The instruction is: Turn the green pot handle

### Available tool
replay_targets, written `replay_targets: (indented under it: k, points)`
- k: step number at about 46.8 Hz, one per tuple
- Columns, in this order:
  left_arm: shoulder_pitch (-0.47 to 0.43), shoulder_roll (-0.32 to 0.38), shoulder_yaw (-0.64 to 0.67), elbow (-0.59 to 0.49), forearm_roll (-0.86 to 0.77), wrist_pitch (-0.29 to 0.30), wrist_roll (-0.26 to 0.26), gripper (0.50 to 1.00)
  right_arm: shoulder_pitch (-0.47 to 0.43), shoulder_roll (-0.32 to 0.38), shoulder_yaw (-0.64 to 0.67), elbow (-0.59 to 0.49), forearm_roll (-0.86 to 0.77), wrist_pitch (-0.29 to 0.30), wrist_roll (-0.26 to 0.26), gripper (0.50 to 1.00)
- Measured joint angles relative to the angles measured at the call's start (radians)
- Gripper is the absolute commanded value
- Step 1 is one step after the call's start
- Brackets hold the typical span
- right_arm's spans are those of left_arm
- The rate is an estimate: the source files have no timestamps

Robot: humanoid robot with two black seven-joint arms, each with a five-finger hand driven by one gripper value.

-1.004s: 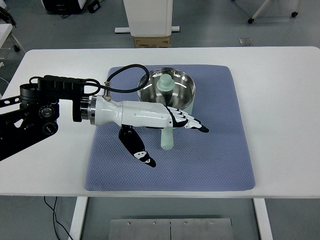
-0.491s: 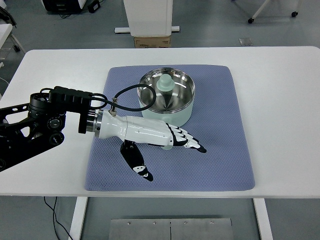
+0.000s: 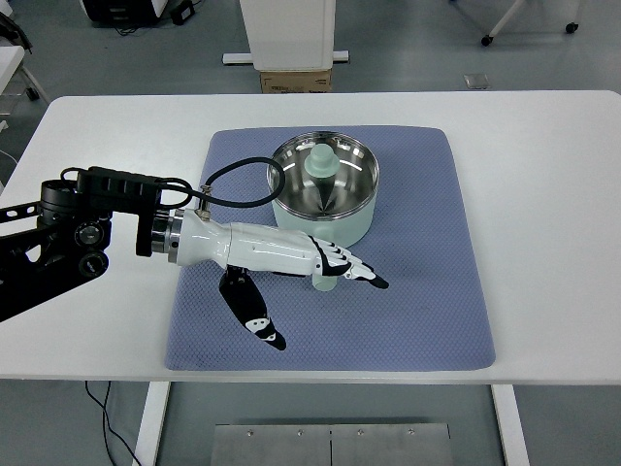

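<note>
While the green pot (image 3: 325,189) sits on the blue mat (image 3: 427,291) toward its far side, its pale handle (image 3: 323,282) points at the near edge and lies mostly hidden under the left hand (image 3: 291,257). That hand looks flat and spread, fingers stretched rightward over the handle, thumb hanging down toward the mat, gripping nothing that I can make out. To turn it well, I'd say push sideways near the handle's tip and sweep slowly so the pot pivots rather than slides.

Left hand (image 3: 291,260) reaches rightward, fingers extended, thumb down.
</note>
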Motion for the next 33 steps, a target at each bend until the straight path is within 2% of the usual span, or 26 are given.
replay_targets:
  k: [1, 5, 17, 23, 33]
  points:
    - [0.001, 0.001, 0.000, 0.000, -0.002, 0.002, -0.022, 1.000, 0.000, 0.000, 0.000, 0.000, 0.000, 0.000, 0.000, 1.000]
    - [0.003, 0.003, 0.000, 0.006, -0.006, 0.016, -0.050, 1.000, 0.000, 0.000, 0.000, 0.000, 0.000, 0.000, 0.000, 1.000]
    - [0.015, 0.019, 0.002, 0.059, -0.006, 0.052, -0.052, 1.000, 0.000, 0.000, 0.000, 0.000, 0.000, 0.000, 0.000, 1.000]
    - [0.015, 0.018, 0.002, 0.077, -0.061, 0.078, -0.052, 1.000, 0.000, 0.000, 0.000, 0.000, 0.000, 0.000, 0.000, 1.000]
    - [0.016, 0.003, 0.004, 0.120, -0.126, 0.083, -0.052, 1.000, 0.000, 0.000, 0.000, 0.000, 0.000, 0.000, 0.000, 1.000]
